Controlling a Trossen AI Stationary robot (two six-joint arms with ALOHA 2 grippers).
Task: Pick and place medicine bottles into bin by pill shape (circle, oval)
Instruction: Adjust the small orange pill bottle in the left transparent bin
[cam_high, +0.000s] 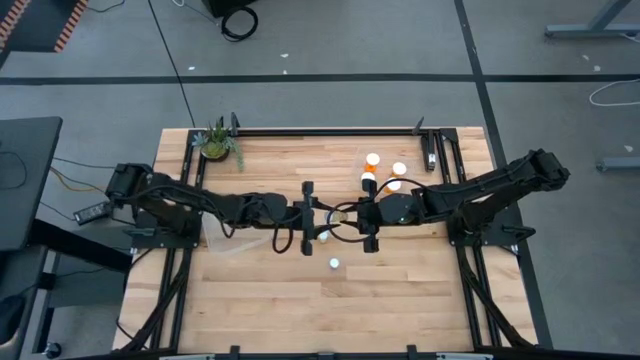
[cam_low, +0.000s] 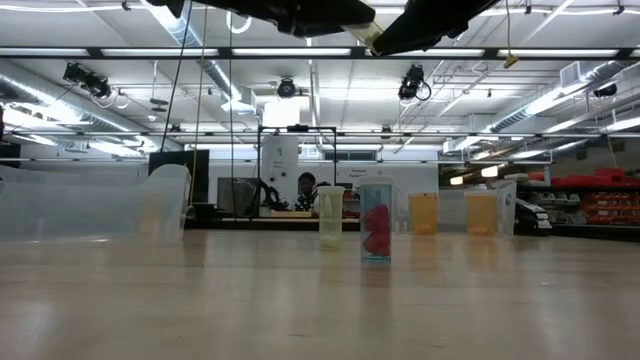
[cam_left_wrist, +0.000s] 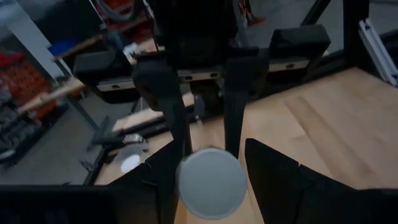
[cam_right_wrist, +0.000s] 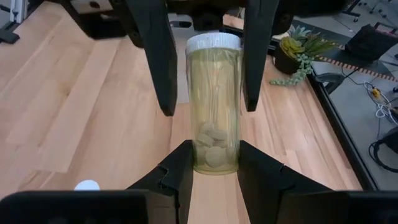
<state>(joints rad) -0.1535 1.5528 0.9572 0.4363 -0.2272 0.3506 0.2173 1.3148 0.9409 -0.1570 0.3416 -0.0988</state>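
A clear yellowish medicine bottle (cam_right_wrist: 213, 106) with a white cap (cam_left_wrist: 210, 183) and pale round pills is held tilted in the air between my two grippers over the table's middle, cap toward the left. My right gripper (cam_right_wrist: 214, 165) (cam_high: 350, 214) is shut on its base end. My left gripper (cam_right_wrist: 209, 112) (cam_high: 332, 214) is open, one finger on each side of the cap end, with a gap showing beside one of them. Two bottles (cam_high: 323, 237) (cam_high: 334, 264) stand upright on the table just in front of the grippers. My right gripper pinches the bottle's base end (cam_right_wrist: 214, 155) between its two fingers (cam_right_wrist: 180, 168), which press on opposite sides of the round body. The fingers come slanting down from the table's right, at an angle to the bottle. The bottle is lifted clear, tilted base down, with the pills heaped at the base.
Several more white-capped bottles (cam_high: 373, 158) (cam_high: 399, 168) (cam_high: 368, 178) stand at the back right. A small potted plant (cam_high: 216, 143) sits at the back left corner. A clear bin (cam_high: 228, 240) stands left of centre, under my left arm. In the low view, a bottle with red pills (cam_low: 376, 222) stands nearest.
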